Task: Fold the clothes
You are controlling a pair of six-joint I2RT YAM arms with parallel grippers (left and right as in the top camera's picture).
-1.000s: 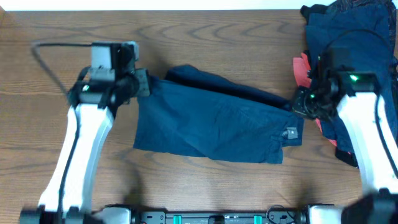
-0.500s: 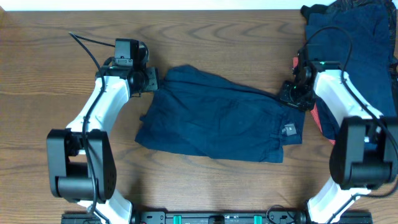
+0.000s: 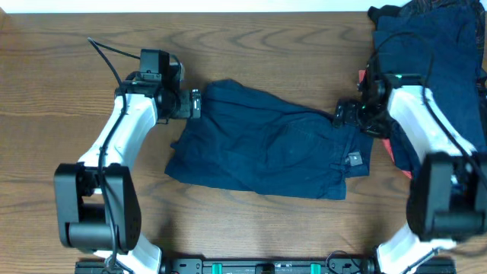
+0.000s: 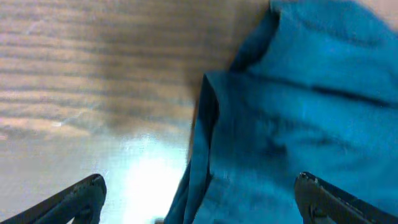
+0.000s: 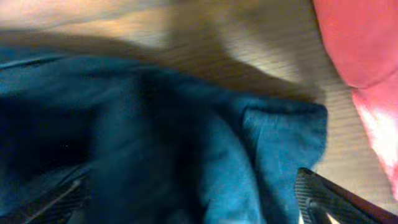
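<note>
The clothes in hand are a pair of dark navy shorts [image 3: 266, 148] lying folded and fairly flat at the table's middle. My left gripper [image 3: 194, 104] hovers at their upper left corner, open. In the left wrist view its fingertips [image 4: 84, 196] stand wide apart [image 4: 202, 202] over the fabric's folded edge [image 4: 205, 124], gripping nothing. My right gripper [image 3: 342, 116] is at the upper right corner of the shorts, also open. From the right wrist, the jaws [image 5: 193, 202] spread over the navy cloth [image 5: 186, 137] without pinching it.
More navy clothes [image 3: 426, 38] are heaped at the back right corner. A red-coral garment [image 3: 370, 84] pokes out beside my right arm and shows again as the red-coral cloth [image 5: 360, 50]. Bare wooden table [image 3: 76, 190] lies left and in front.
Both grippers have gone from shut to open and let go of the shorts' top corners. The shorts have settled on the table, and both arms have shifted slightly inward.
</note>
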